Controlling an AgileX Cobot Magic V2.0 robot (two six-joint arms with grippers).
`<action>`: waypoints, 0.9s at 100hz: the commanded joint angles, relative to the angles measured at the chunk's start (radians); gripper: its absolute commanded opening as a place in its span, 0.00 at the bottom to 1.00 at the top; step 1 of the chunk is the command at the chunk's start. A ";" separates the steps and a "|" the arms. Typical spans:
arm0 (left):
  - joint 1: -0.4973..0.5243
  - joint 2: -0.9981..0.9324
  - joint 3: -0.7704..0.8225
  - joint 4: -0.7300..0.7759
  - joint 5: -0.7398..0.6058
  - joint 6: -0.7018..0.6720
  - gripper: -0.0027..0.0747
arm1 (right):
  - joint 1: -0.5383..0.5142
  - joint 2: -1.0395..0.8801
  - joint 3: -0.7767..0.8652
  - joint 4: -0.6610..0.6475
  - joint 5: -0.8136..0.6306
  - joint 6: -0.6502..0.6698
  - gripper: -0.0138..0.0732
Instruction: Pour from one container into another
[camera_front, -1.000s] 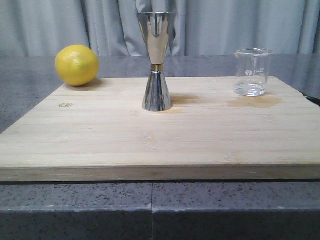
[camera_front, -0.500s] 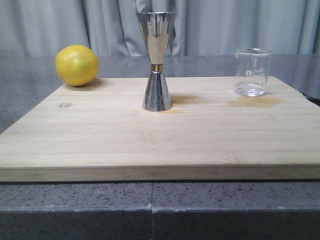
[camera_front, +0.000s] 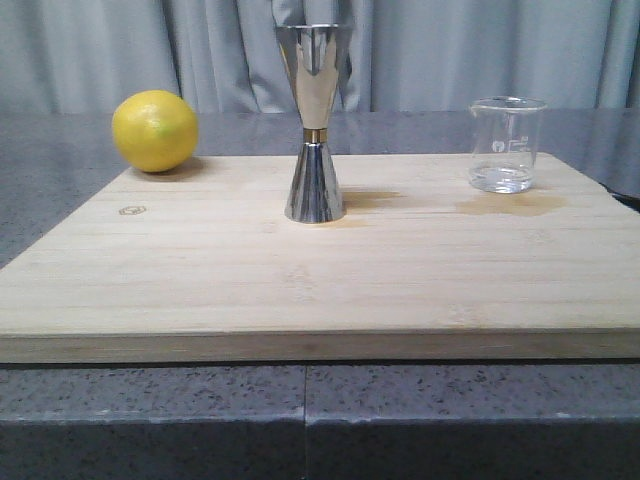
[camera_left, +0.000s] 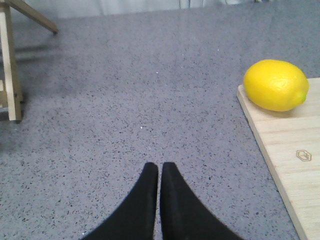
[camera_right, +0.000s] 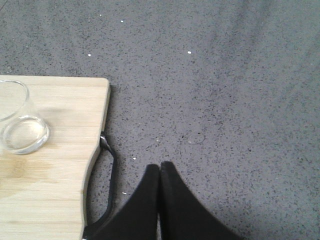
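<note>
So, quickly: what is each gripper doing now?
Left gripper: closed, holding nothing.
Right gripper: closed, holding nothing.

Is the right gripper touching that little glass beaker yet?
Apart. The right wrist view shows the right gripper over bare countertop, with the cutting board's edge between it and the glass beaker.

Mirror-polished steel jigger; clear, glossy glass beaker; pale matt wooden cutting board; speckled grey stone-look countertop; dimpled waxy lemon.
</note>
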 joint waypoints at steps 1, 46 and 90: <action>0.013 -0.110 0.081 0.002 -0.182 -0.001 0.01 | -0.006 -0.005 -0.036 -0.021 -0.068 -0.011 0.08; 0.038 -0.478 0.502 -0.004 -0.411 -0.001 0.01 | -0.006 -0.005 -0.036 -0.021 -0.068 -0.011 0.08; 0.040 -0.496 0.631 -0.007 -0.619 -0.005 0.01 | -0.006 -0.005 -0.036 -0.021 -0.070 -0.011 0.08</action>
